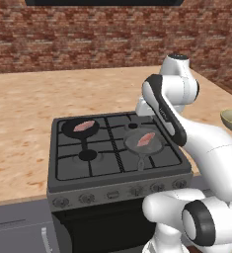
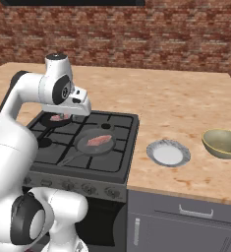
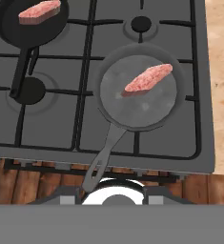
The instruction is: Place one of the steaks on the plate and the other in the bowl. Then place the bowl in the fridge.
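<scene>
Steaks, two of them, both on the stove (image 3: pixel 51 124), each in a pan. One steak (image 3: pixel 148 78) lying near the middle of the grey frying pan (image 3: pixel 137 102). Other steak (image 3: pixel 39 10) in the black skillet (image 3: pixel 18 28), on the far burner at the other side. Neither one on the plate (image 2: pixel 168 153) or in the bowl (image 2: pixel 224 142) yet, so likely the very first step of the job.

Could go wrong:
- Thin, flat meat, maybe slippery. Easy to scrape the pan floor and miss the steak, or to pinch just an edge and lose it.
- Long handle on the grey frying pan, sticking out toward the front. A bump there might spin the pan and slide the meat.
- Long way from pan to plate, over the stove edge. A weak hold might drop the steak on the surface (image 2: pixel 186 98).
- Easy to mix up pans with dishes. Grey pan not the plate, black skillet not the bowl.

Plate bare, just beside the stove on the surface. Bowl a bit farther along, nothing to see inside.

End effector (image 2: pixel 72 115) up above the stove, looking down at both pans, touching nothing. Spread or pressed together: cannot tell.
</scene>
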Controlling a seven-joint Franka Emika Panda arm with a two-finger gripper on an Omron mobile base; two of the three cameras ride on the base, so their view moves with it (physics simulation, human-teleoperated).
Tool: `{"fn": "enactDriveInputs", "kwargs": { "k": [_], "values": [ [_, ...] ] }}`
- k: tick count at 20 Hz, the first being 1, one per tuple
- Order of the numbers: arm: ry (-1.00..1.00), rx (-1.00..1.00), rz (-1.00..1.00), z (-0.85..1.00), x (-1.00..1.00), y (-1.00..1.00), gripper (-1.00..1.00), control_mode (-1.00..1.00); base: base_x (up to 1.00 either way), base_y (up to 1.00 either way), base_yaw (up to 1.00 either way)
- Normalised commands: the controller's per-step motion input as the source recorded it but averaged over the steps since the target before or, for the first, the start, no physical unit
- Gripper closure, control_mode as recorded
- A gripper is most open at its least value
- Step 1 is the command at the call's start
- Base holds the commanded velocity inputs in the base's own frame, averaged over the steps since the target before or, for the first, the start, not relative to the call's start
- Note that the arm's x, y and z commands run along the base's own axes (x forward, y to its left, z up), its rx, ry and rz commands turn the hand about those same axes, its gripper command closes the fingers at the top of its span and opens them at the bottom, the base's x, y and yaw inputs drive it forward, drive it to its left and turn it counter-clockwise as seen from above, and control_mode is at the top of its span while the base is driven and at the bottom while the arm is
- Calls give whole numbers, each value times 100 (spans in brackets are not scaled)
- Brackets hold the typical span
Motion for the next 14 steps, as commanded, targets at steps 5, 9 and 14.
{"fn": "enactDriveInputs", "kwargs": {
  "k": [5,9,14],
  "values": [
    [0,0,0,0,0,15,-100,-100,0,0,0],
    [0,0,0,0,0,25,-100,-100,0,0,0],
    [-1,3,2,0,0,31,-100,-100,0,0,0]
  ]
}}
